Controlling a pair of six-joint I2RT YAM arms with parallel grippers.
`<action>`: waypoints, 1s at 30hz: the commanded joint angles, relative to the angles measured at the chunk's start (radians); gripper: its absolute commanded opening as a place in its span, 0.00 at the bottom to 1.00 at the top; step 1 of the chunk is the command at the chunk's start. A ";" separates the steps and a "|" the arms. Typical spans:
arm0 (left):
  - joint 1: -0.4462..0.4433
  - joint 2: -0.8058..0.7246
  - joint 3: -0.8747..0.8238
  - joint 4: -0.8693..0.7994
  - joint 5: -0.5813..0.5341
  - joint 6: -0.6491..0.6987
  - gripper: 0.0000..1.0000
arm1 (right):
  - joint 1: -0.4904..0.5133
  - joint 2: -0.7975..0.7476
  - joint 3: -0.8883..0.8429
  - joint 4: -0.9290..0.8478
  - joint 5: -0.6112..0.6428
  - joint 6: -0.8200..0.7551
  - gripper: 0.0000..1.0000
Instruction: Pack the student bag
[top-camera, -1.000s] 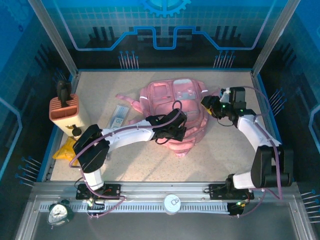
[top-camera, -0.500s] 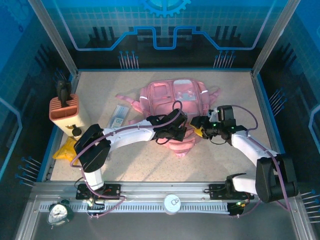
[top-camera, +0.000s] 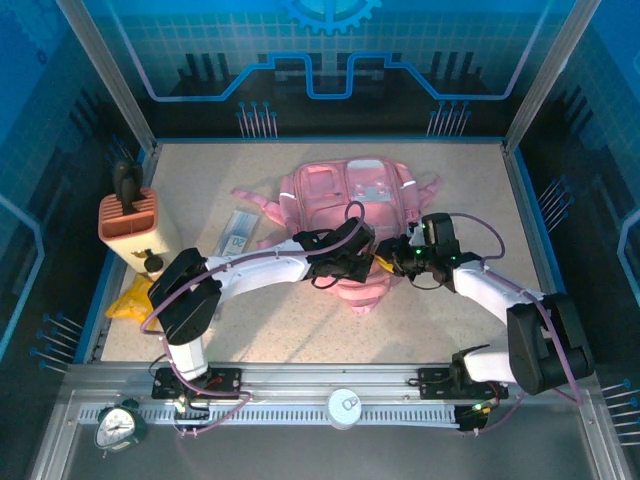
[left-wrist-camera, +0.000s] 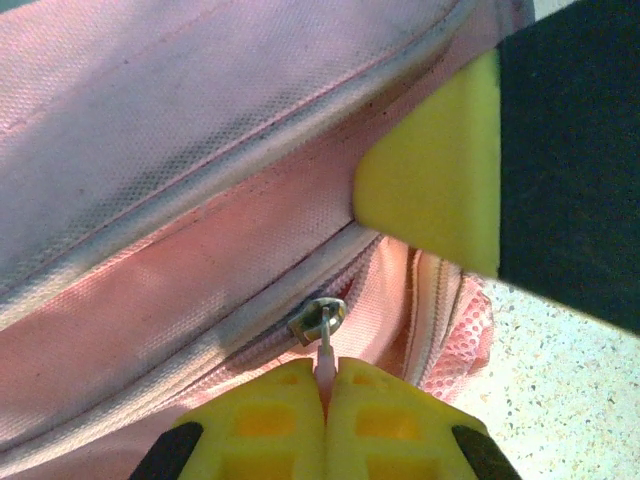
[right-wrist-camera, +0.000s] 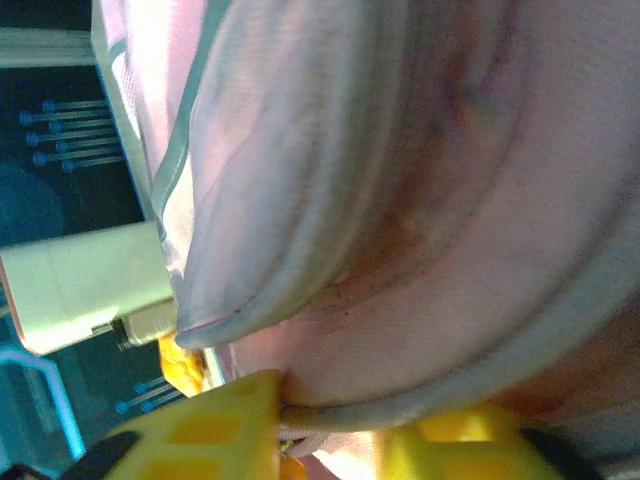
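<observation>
Bag (top-camera: 340, 195) lies mid-table, toward the far side. Left gripper (left-wrist-camera: 326, 385) is clamped on its zip pull (left-wrist-camera: 326, 345). Right gripper (right-wrist-camera: 335, 425) straddles bag fabric; I cannot tell its grip. Packing looks unstarted: yellow item (top-camera: 128, 298) lies outside.

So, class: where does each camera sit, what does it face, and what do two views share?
Top external: above and behind the bases, looking down on both arms and the soft pink fabric backpack.
Left wrist: close on the backpack's zip; yellow left fingers pinch the metal zip pull.
Right wrist: close against pink fabric; yellow right fingers at the bottom.
Both wrist views share the backpack.
</observation>
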 joint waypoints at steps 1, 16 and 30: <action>-0.002 -0.034 0.036 -0.038 -0.038 0.013 0.00 | 0.001 -0.003 -0.002 0.004 0.063 -0.012 0.18; 0.074 -0.179 -0.181 -0.096 -0.191 0.091 0.00 | -0.162 -0.037 0.073 -0.103 -0.015 -0.109 0.00; 0.129 -0.132 -0.152 0.083 0.018 0.048 0.00 | -0.280 0.125 0.314 -0.252 -0.093 -0.269 0.01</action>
